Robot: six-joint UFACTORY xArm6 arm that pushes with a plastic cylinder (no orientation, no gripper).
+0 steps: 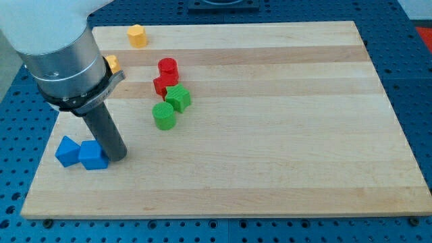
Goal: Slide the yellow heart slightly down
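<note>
A yellow block (113, 64) shows only partly at the view's left, mostly hidden behind the arm; its shape cannot be made out. A second yellow block (137, 35), hexagon-like, sits near the view's top left. My tip (117, 157) rests on the board at the lower left, touching the right side of a blue cube (92, 155). The tip is well below the half-hidden yellow block.
A blue block (67, 150) sits just left of the blue cube. A red cylinder (167, 67) and a red block (163, 84) sit mid-board, with a green star-like block (178, 98) and a green cylinder (163, 115) below them. The wooden board (283, 135) lies on a blue perforated table.
</note>
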